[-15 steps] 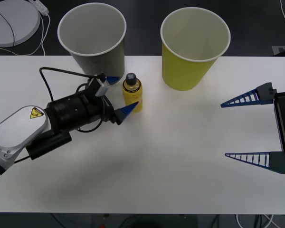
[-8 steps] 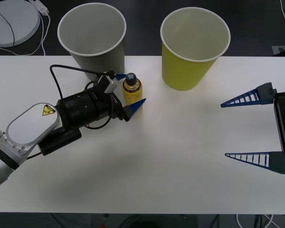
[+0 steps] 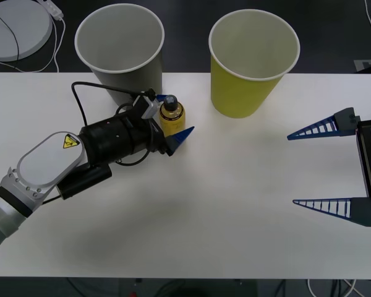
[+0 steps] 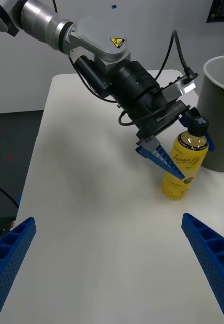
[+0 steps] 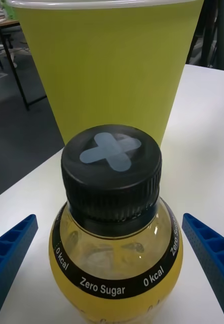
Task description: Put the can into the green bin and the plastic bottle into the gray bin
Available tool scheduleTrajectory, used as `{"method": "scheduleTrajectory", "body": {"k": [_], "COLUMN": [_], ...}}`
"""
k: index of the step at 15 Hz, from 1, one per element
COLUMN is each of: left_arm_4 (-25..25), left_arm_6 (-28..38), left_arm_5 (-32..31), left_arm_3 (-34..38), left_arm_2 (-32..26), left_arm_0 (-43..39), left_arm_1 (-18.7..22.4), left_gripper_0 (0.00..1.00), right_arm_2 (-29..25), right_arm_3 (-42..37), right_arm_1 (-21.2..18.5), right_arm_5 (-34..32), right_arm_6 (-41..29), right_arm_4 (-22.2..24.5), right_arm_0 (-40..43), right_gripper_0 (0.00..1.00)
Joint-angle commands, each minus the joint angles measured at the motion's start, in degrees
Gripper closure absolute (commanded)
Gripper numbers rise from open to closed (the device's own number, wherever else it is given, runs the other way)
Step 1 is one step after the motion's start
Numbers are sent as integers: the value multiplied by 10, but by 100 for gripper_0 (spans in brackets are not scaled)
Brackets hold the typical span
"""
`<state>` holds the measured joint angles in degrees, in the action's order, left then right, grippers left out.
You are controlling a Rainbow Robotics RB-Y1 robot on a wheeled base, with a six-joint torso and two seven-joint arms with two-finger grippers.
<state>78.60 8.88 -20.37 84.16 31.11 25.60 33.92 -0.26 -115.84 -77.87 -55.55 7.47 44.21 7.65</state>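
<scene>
Two blue fingers of left claw (image 3: pixel 171 117) spread wide around plastic bottle (image 3: pixel 171 117), upright on table (image 3: pixel 235 198) just before gray bin (image 3: pixel 120 46); contact probably none. Green bin (image 3: pixel 253 59) nearby. Right claw (image 3: pixel 324 169) wide, parked right.

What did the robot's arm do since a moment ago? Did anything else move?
The left hand slid forward toward the bottle until its open fingers sat on either side of it. It hasn't closed on the bottle. The bottle stands upright in the same spot, between the gray bin and the green bin. The right hand waits open on the right, and both bins stayed put.
</scene>
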Motion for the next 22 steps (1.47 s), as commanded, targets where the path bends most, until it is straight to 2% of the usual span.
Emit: {"method": "scheduleTrajectory", "body": {"k": [1, 2, 12, 16, 18, 22], "left_arm_4": [2, 2, -6, -12, -8, 43], "left_arm_6": [3, 3, 4, 20, 47, 126], "left_arm_5": [-1, -1, -9, -22, -33, -35], "left_arm_3": [0, 0, 10, 24, 36, 76], "left_arm_2": [0, 0, 0, 0, 0, 9], "left_arm_0": [0, 0, -1, -1, -1, -2], "left_arm_1": [0, 0, 1, 17, 28, 62], "left_gripper_0": [91, 100, 100, 100, 100, 100], "right_arm_2": [0, 0, 0, 0, 0, 0], "right_arm_3": [0, 0, 0, 0, 0, 0], "right_arm_1": [0, 0, 0, 0, 0, 0], "right_arm_5": [0, 0, 0, 0, 0, 0], "right_arm_6": [0, 0, 0, 0, 0, 0], "right_arm_4": [0, 0, 0, 0, 0, 0], "right_arm_0": [0, 0, 0, 0, 0, 0], "right_gripper_0": [0, 0, 0, 0, 0, 0]}}
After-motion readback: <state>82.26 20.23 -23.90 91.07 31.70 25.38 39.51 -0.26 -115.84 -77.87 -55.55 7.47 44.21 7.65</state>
